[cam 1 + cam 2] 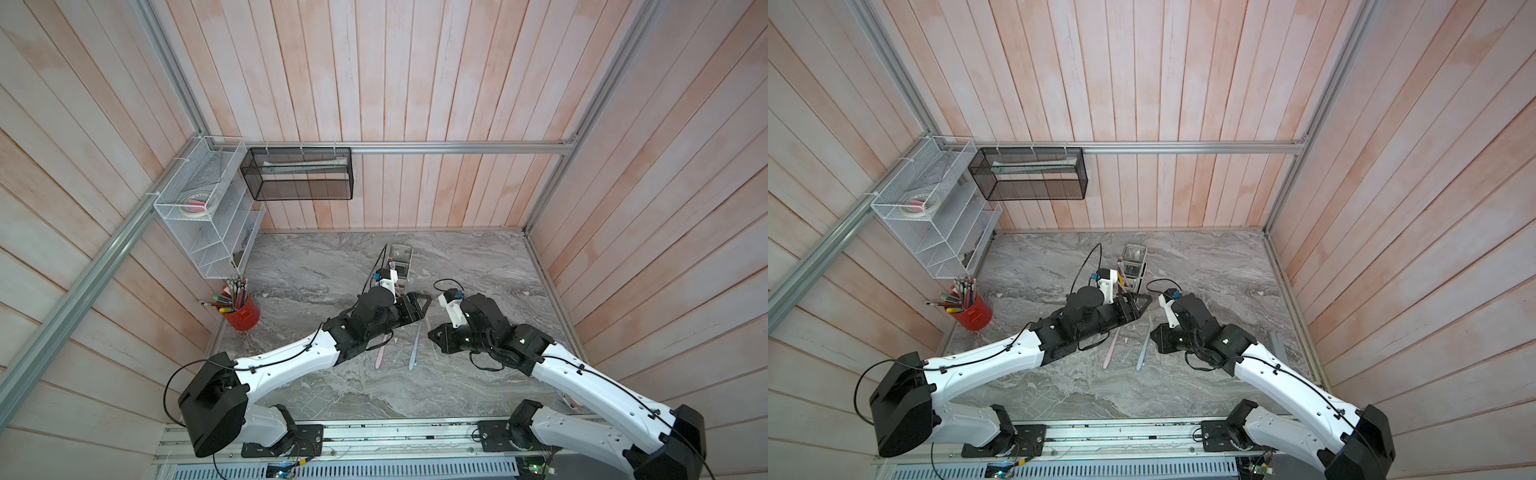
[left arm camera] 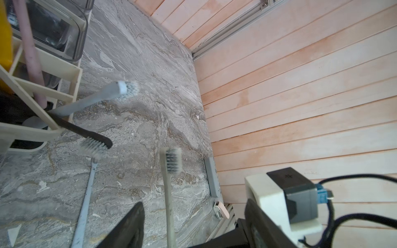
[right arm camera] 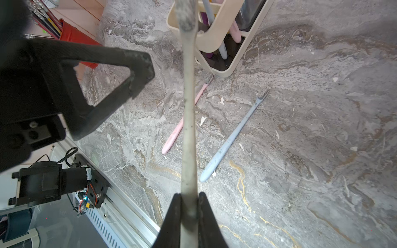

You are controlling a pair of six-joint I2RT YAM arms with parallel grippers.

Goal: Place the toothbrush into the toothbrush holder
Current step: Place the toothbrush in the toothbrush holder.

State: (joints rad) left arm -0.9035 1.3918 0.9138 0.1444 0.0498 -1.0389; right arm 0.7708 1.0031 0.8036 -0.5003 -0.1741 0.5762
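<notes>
On the marble table [image 3: 300, 150], on the robot's side of the toothbrush holder [image 3: 221, 72], two loose brushes are seen lying flat. A pink toothbrush [image 3: 178, 128] is laid with its head close to the foot of the holder, and a blue toothbrush [image 3: 232, 137] is laid just beside it, a little further from the holder.

Above these two, a beige toothbrush [image 3: 189, 107] is gripped near the middle of its handle by the right gripper [image 3: 189, 195], whose jaws are closed on it. The brush is held in the air with its head directed toward the holder, near to it but not inside. The left gripper [image 2: 194, 203] is placed around the shaft of this brush, with the jaws apart and no contact shown, so a handover is judged to be in preparation.

In the holder itself, a standing pink brush [image 2: 30, 53], a grey brush [image 2: 90, 101] and a black brush [image 2: 86, 133] are already placed in the compartments.

The task is therefore judged as partly done. The held brush is lifted but not yet inserted, and the two lying brushes are not yet picked up.
</notes>
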